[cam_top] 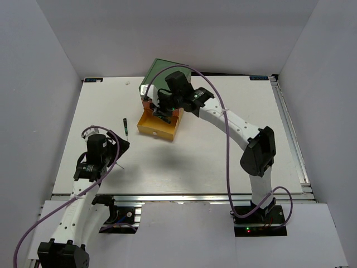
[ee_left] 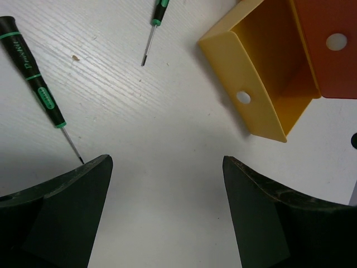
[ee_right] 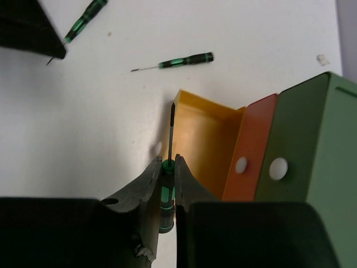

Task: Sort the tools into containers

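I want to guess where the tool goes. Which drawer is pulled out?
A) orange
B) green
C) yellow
C: the yellow drawer sticks far out with its inside showing, while the orange drawer beside it shows only its front.

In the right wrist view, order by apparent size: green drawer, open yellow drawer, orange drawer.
1. Green knobbed drawer
2. Open yellow box-shaped drawer
3. Orange drawer, a narrow strip
Green seems nearest, inflating it.
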You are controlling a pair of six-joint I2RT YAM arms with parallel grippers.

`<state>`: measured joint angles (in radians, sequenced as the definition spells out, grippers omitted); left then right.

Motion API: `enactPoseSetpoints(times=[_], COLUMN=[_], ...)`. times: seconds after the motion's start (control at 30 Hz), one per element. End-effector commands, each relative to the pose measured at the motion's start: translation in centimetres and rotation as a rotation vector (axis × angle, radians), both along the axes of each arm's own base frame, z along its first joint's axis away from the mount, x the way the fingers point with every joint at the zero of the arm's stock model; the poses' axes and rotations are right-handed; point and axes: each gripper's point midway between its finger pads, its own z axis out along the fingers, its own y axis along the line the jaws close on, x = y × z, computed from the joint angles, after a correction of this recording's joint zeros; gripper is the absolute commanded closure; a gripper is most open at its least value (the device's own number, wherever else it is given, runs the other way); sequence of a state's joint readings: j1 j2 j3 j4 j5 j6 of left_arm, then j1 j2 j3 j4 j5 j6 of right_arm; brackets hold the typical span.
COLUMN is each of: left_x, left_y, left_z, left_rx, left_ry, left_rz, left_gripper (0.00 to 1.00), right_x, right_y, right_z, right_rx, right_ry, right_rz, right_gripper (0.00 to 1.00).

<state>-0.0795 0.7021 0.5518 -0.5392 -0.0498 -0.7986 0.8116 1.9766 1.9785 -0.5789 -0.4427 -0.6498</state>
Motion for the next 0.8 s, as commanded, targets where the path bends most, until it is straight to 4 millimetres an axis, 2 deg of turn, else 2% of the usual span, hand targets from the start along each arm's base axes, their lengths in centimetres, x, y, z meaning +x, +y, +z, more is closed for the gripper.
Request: enactPoseSetpoints(times=[0.0,0.1,0.13,0.17,0.23,0.4,0.43,0.57,0.63,0.77], left_x=[-0.2,-0.6,-0.8,-0.8,-1.0,-1.2,-1.3,-1.4,-1.6,-1.7], left_y=[1.1,1.3,1.4,1.5,1.7,2.3,2.4,2.9,3.2,3.7], left_z=[1.5,1.3,1.1,1.1,1.0,0.8,0.7,0.5,0.2,-0.3], left_rx=[0.011,0.007,0.010,0.008,0.012,0.013,0.016,0.020,0.012,0.020], left_ry=[-0.019,-0.008,-0.001,0.000,0.007,0.024,0.030,0.047,0.069,0.112], left_rz=[0.066,0.087,0.091,0.100,0.112,0.157,0.168,0.202,0.241,0.285], left_gripper=[0.09,0.09,0.09,0.09,0.09,0.09,0.09,0.09,0.09,0.09], right_x=[3.9,5.4,5.8,6.2,6.8,6.9,6.9,6.6,6.3,5.9], right_y=[2.2,2.8,2.8,3.0,2.8,2.2,2.1,1.7,1.6,1.5], right_z=[1.3,0.6,-0.5,-0.6,-2.1,-5.2,-5.5,-7.1,-7.2,-7.3], right_rx=[0.108,0.129,0.116,0.126,0.104,0.054,0.048,0.016,0.010,0.005], right_ry=[-0.090,-0.114,-0.102,-0.113,-0.112,-0.110,-0.109,-0.093,-0.089,-0.076], right_rz=[-0.135,-0.189,-0.216,-0.227,-0.255,-0.269,-0.271,-0.268,-0.261,-0.243], right_gripper=[1.00,1.00,1.00,1.00,1.00,0.99,0.93,0.82,0.72,0.58])
